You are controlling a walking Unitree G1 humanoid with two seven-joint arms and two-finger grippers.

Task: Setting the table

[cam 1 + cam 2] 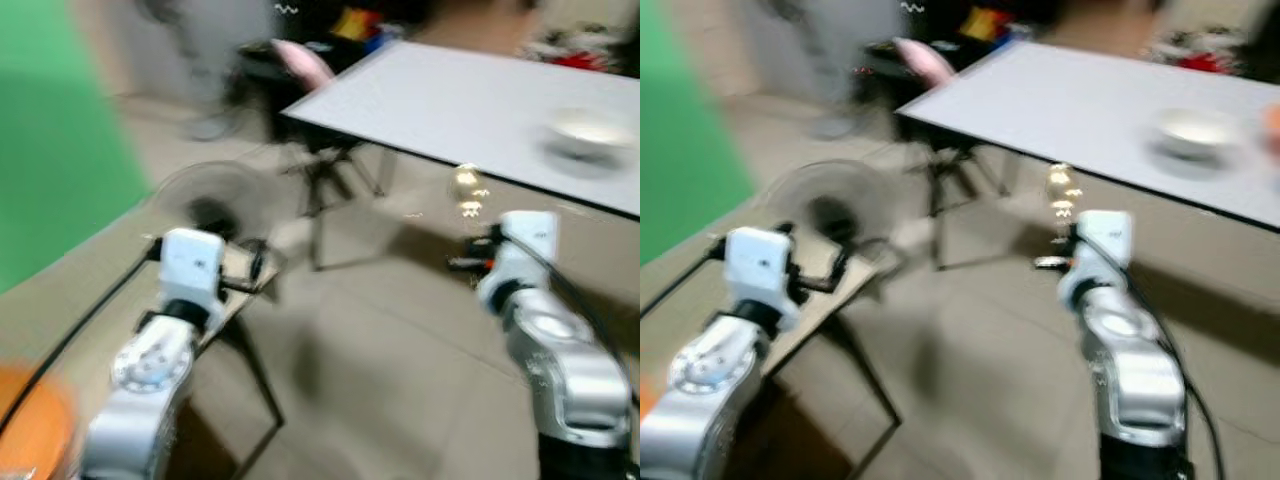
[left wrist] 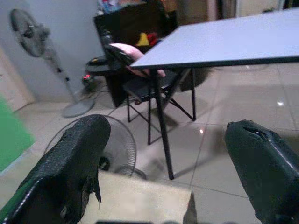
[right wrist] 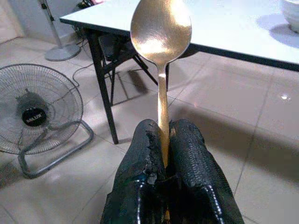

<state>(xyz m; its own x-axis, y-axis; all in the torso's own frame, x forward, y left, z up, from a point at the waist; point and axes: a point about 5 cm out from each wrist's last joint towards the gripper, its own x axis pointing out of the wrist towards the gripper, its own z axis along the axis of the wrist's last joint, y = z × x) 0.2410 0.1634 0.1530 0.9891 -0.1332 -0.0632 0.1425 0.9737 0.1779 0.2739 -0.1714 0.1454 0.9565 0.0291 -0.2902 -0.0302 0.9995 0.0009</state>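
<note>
A gold spoon (image 3: 160, 32) is pinched upright in the right gripper (image 3: 164, 144); left gripper (image 2: 168, 163) spread wide, white bowl (image 1: 588, 137) sat on the table (image 1: 450, 100)

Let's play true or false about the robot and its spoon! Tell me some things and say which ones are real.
1. The right gripper holds a spoon by its handle. True.
2. The spoon's bowl end points down into the fingers. False: the bowl end sticks out away from the fingers.
3. The left gripper is holding a fork. False: its fingers are spread apart with nothing between them.
4. A white bowl sits on the table. True.
5. A fan stands on the floor. True.
6. The spoon already lies on the table. False: it is in the gripper, short of the table's edge.
</note>
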